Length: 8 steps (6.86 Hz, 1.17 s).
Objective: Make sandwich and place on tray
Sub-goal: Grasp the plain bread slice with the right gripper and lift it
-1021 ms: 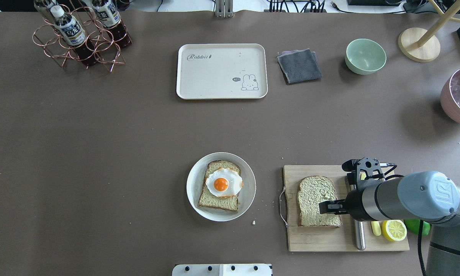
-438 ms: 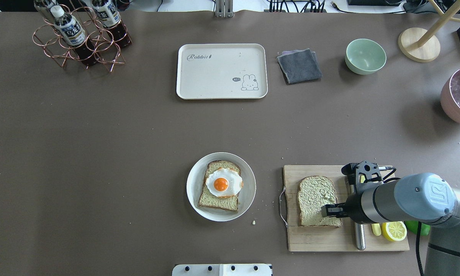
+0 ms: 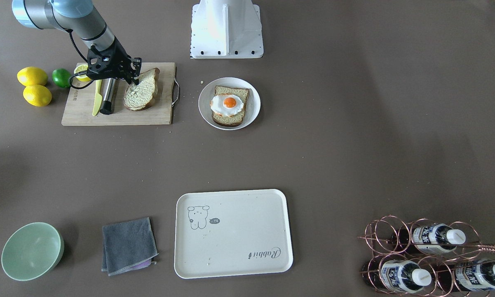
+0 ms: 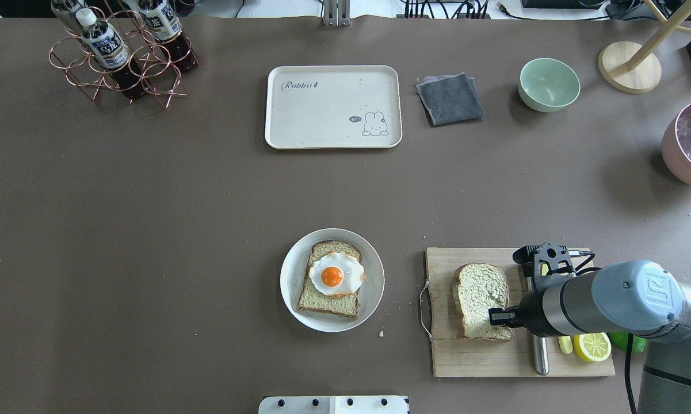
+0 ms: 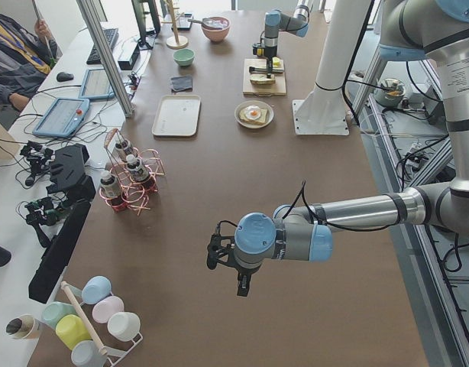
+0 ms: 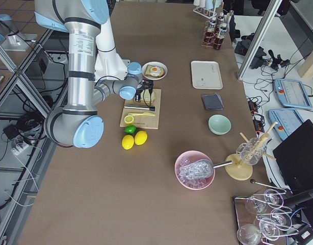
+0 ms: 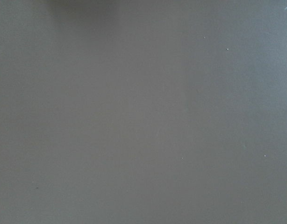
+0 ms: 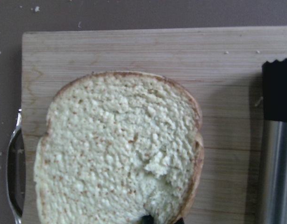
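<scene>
One bread slice point(image 4: 480, 299) lies on the wooden cutting board point(image 4: 477, 362). My right gripper point(image 4: 497, 317) is shut on its near right edge, which is raised so the slice sits tilted point(image 3: 140, 93). In the right wrist view the slice point(image 8: 115, 149) fills the lower left of the frame, with the fingertips point(image 8: 148, 218) at its bottom edge. The second slice point(image 4: 325, 305) with the fried egg point(image 4: 333, 275) on it lies on the round white plate point(image 4: 290, 287). The cream tray point(image 4: 322, 115) at the far middle holds nothing. My left gripper point(image 5: 240, 287) hovers over bare table far to the left; I cannot tell its state.
A yellow knife point(image 4: 541, 356), a lemon half point(image 4: 591, 345) and a lime point(image 4: 630, 340) lie by my right arm. Two lemons point(image 3: 33, 86) sit beside the board. A grey cloth point(image 4: 450, 99), green bowl point(image 4: 549, 84), pink ice bowl point(image 4: 690, 144) and bottle rack point(image 4: 121, 57) line the far side.
My right gripper came down and closed on the slice's near right edge. That edge has lifted, and the slice has tilted and shifted slightly right. The plate and tray have not moved.
</scene>
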Motion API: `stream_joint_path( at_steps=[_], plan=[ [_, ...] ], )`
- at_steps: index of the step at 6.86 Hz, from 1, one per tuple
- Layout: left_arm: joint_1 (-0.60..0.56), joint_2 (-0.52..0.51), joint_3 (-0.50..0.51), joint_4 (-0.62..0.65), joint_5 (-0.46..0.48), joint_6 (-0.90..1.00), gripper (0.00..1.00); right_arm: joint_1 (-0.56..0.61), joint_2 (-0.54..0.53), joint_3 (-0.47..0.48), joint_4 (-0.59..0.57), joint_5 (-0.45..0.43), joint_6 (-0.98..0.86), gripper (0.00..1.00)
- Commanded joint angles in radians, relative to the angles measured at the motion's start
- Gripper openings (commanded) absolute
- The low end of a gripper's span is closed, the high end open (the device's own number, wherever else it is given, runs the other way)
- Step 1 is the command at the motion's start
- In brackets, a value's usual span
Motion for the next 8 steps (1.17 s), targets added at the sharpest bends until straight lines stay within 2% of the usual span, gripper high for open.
stream_joint_path(
  at_steps=[1,2,3,8],
  plan=[
    [0.0,0.002,0.001,-0.002,-0.015,0.001,0.97,0.025,0.012,0.011,0.0,0.009,0.0,0.0],
    [0.0,0.003,0.002,-0.002,-0.015,0.0,0.97,0.053,0.019,0.025,0.005,0.058,-0.002,0.0],
    [0.0,0.002,0.002,0.0,-0.015,0.0,0.97,0.061,0.076,0.011,0.002,0.072,-0.002,0.0],
    [0.0,0.002,0.001,-0.002,-0.027,0.0,0.97,0.091,0.222,-0.012,0.035,0.088,0.011,0.0]
  ],
)
